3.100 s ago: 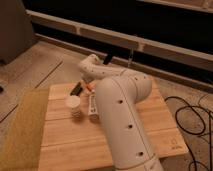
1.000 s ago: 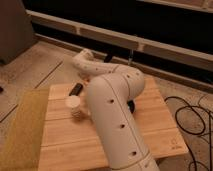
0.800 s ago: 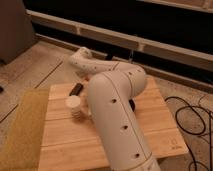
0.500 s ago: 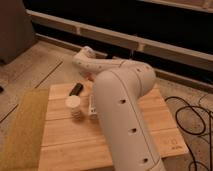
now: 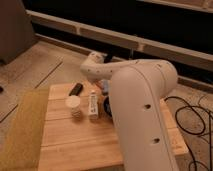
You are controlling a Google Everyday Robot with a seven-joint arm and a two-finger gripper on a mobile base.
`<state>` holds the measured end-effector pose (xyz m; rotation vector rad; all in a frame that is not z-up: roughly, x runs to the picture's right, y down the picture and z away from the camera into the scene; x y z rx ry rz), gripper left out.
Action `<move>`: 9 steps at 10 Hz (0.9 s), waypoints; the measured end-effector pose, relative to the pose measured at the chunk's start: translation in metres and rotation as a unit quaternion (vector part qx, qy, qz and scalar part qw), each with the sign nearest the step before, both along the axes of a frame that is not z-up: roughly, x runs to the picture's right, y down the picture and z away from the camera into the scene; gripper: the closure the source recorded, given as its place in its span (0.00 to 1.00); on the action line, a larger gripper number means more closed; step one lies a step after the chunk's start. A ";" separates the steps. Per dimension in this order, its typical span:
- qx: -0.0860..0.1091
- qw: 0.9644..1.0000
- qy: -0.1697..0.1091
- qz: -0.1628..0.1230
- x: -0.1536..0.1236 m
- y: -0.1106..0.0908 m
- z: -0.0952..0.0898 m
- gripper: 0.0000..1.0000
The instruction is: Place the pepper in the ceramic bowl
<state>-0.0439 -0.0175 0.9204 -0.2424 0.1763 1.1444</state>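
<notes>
One tool was all I had, and little of it showed: a greyish patch below the bent white wrist of my arm, low over the far middle of the light wooden slatted tabletop. It was drawn narrow, fingers together; something small seemed to sit between them.

Just in front of the tool, at the edge of my forearm, a sliver of the round glossy black ceramic bowl peeked out, most of it covered by the arm. I could make out the small red-orange pepper only as a patch just below the wrist, seemingly held in the fingers.

Touching or nearly touching the bowl's left side lay a white tube, lengthwise toward the near edge. Left of the tube, just beside it, stood a small white ribbed cup, upright. Behind the cup, toward the far left corner, a dark oblong block lay flat at a slant, apart from both.

Along the tabletop's left side ran a yellowish woven mat. Beyond it spread a pale speckled floor, and on the right a tangle of black cables looped across that floor.
</notes>
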 end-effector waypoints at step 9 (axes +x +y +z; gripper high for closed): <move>0.010 0.991 0.084 0.100 0.092 0.105 -0.068 1.00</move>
